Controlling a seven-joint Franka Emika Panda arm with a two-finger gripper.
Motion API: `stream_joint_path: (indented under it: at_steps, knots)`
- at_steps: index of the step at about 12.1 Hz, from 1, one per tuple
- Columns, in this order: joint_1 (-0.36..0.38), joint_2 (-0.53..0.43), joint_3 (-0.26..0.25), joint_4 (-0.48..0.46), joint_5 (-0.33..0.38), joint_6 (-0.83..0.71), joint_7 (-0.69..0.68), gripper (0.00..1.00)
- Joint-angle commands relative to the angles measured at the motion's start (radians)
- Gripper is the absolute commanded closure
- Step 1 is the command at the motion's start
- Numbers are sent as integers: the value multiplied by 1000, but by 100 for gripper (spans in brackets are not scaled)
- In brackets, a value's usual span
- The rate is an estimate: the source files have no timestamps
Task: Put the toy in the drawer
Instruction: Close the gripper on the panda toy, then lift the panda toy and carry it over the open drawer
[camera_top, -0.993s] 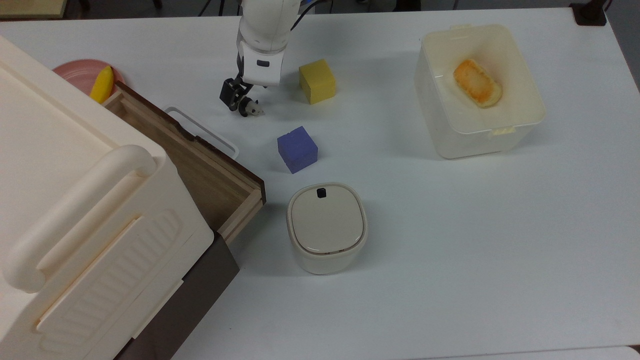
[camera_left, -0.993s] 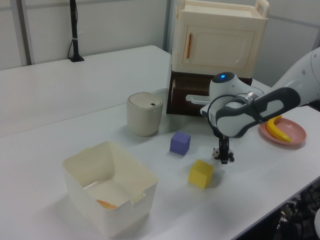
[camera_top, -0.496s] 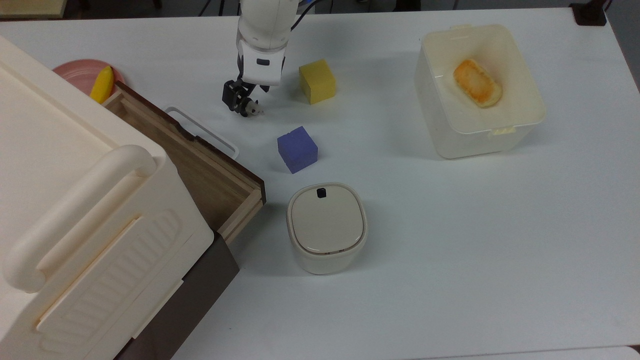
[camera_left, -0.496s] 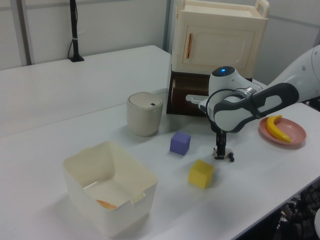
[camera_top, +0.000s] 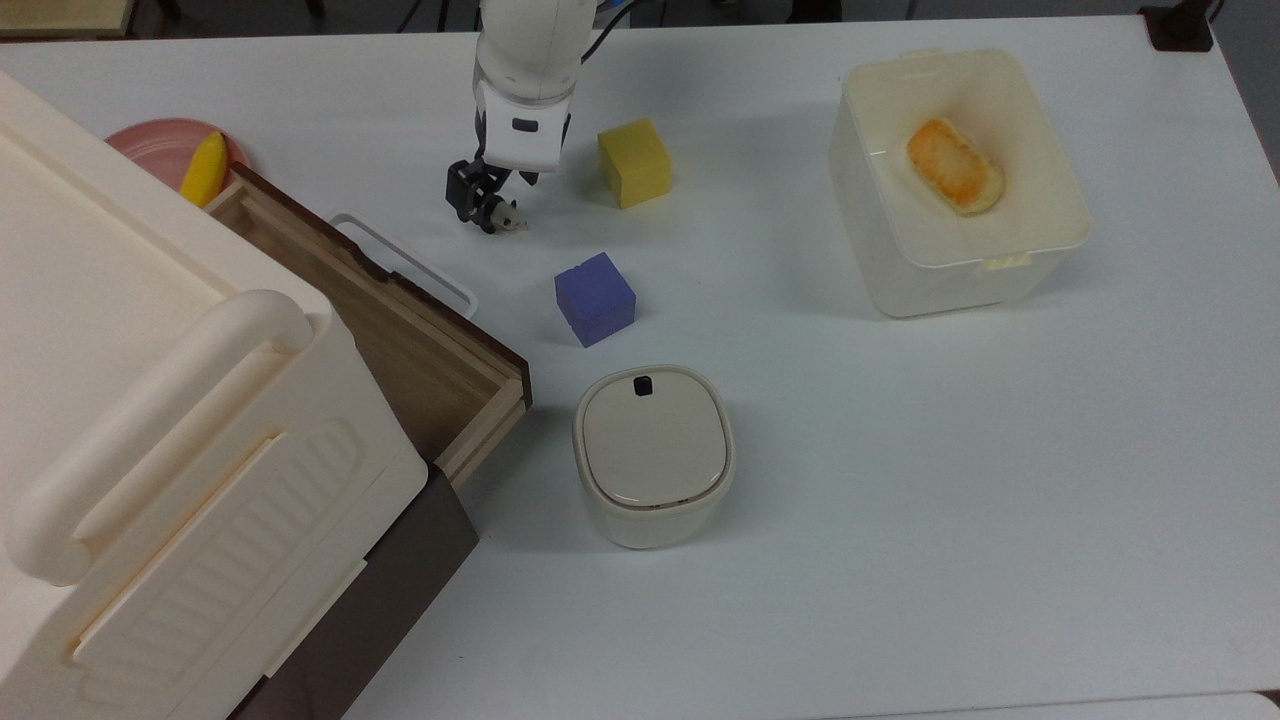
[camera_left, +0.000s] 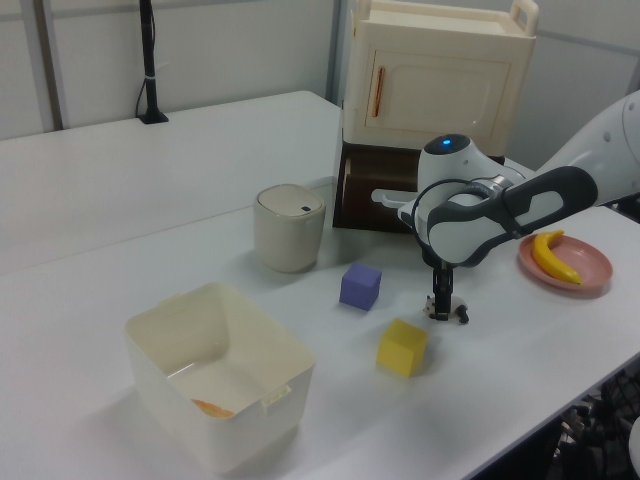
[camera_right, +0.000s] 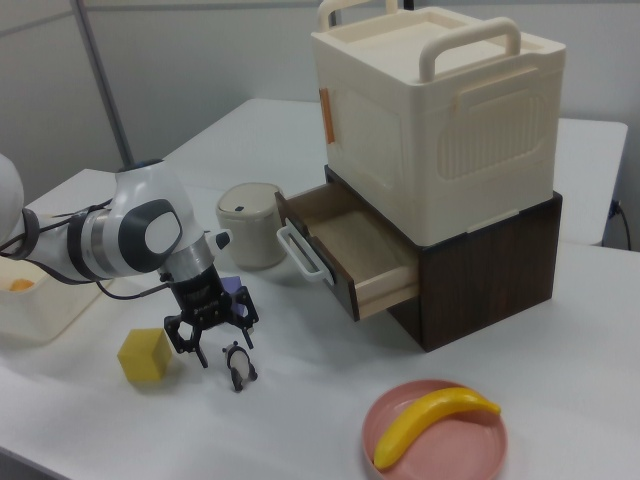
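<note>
— What is hard to make out here?

— The tiny black-and-white panda toy (camera_right: 238, 366). In the top view it is a small speck at the tips of the black two-finger gripper (camera_right: 215, 340), and in the left view it is just a dark bit beside them. The purple cube (camera_top: 594, 298) is mostly hidden behind the gripper in the right view, and the back of the shallow brown wooden drawer (camera_right: 345, 250) runs out of sight under the large cream plastic cabinet (camera_right: 440, 100).

— Where is the panda relative to the jaws?

— It stands on the white table (camera_top: 900, 450), just below and in front of the fingertips in the right view, nearer the finger on the right view's right. I cannot tell whether that finger touches it.

— And the jaws?

— Spread apart, with nothing between them. The drawer is pulled out nearby, and the yellow foam cube (camera_right: 146, 354) sits on the gripper's other side
</note>
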Motion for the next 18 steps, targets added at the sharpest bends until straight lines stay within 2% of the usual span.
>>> stream_joint_path:
  at_steps: [1, 2, 4, 5, 9, 10, 11, 13, 16, 18]
  knots:
    - [-3, -2, 7, -1, 26, -23, 29, 29]
    - [-5, 0, 5, -1, 26, -23, 29, 43]
    - [-5, 1, 5, -1, 28, -32, 49, 87]
    - [-5, 1, 5, -1, 28, -35, 58, 100]
    - [-3, -3, 5, 4, 28, -40, 101, 100]
    - [-3, -11, 7, 34, 29, -56, 118, 100]
    - [1, -17, 7, 106, 48, -138, 121, 100]
    - [7, -51, 12, 249, 162, -313, 101, 100]
    - [9, -91, 27, 392, 230, -502, 123, 100]
    - [6, -92, 25, 481, 249, -537, 169, 100]
